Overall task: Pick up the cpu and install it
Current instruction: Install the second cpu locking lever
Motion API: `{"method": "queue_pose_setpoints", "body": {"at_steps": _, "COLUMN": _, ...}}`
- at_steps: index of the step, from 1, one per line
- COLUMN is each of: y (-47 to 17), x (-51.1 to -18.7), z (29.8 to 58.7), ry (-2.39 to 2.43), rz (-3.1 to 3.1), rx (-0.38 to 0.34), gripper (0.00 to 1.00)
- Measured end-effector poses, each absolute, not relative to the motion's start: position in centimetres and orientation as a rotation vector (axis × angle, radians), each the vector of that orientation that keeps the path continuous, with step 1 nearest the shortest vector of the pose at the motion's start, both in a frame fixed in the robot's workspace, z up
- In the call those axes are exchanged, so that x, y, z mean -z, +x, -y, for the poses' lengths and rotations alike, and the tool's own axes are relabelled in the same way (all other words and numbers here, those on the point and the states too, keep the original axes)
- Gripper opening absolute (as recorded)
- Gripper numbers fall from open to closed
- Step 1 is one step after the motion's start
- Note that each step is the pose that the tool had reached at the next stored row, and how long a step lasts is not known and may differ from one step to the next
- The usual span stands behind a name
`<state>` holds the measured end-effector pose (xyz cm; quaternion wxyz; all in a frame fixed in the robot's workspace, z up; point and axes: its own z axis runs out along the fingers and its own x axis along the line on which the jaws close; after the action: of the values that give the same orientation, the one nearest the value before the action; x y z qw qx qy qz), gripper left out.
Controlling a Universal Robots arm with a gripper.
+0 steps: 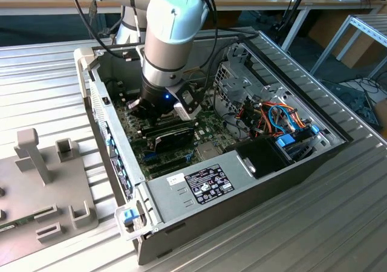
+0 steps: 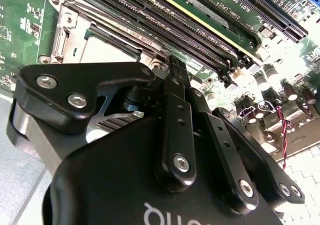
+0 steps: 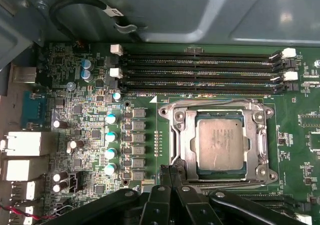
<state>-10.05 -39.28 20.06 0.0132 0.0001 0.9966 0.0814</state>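
While the arm hangs over the open computer case, the cpu (image 3: pixel 220 144) lies flat inside its metal socket frame (image 3: pixel 218 141) on the green board (image 3: pixel 165 107). Its dull silver top faces up, and the frame goes all the way around it. In the second wrist view the cpu (image 2: pixel 107 51) shows as a pale square just past the black gripper parts.

Just beside the frame run four long black memory slots (image 3: pixel 200 74) with white clips at their ends. On the other side of the frame stand small round silver cans (image 3: pixel 111 135) in a row.

Near the frame's edge sits the gripper (image 3: pixel 169 172). Its black fingers (image 3: pixel 175 177) are pressed close together, with nothing between them. In the second wrist view the gripper (image 2: pixel 175 67) points at the board next to the socket.

In the exterior view the gripper (image 1: pixel 158 106) reaches down into the grey computer case (image 1: pixel 254 184). Orange and blue cables (image 1: pixel 278 119) lie at the exterior view's right. A grey stand (image 1: pixel 45 184) sits outside the case at the exterior view's left.
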Motion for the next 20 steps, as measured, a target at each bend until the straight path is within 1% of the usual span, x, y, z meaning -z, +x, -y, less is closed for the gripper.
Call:
{"method": "queue_pose_setpoints", "body": {"at_steps": 13, "y": -10.1, "x": -20.2, "z": 39.3, "ry": 0.0, "rz": -3.107, "rx": -0.238, "gripper": 0.11}}
{"method": "queue_pose_setpoints", "body": {"at_steps": 20, "y": -10.1, "x": -21.2, "z": 39.3, "ry": 0.0, "rz": -3.107, "rx": -0.233, "gripper": 0.11}}
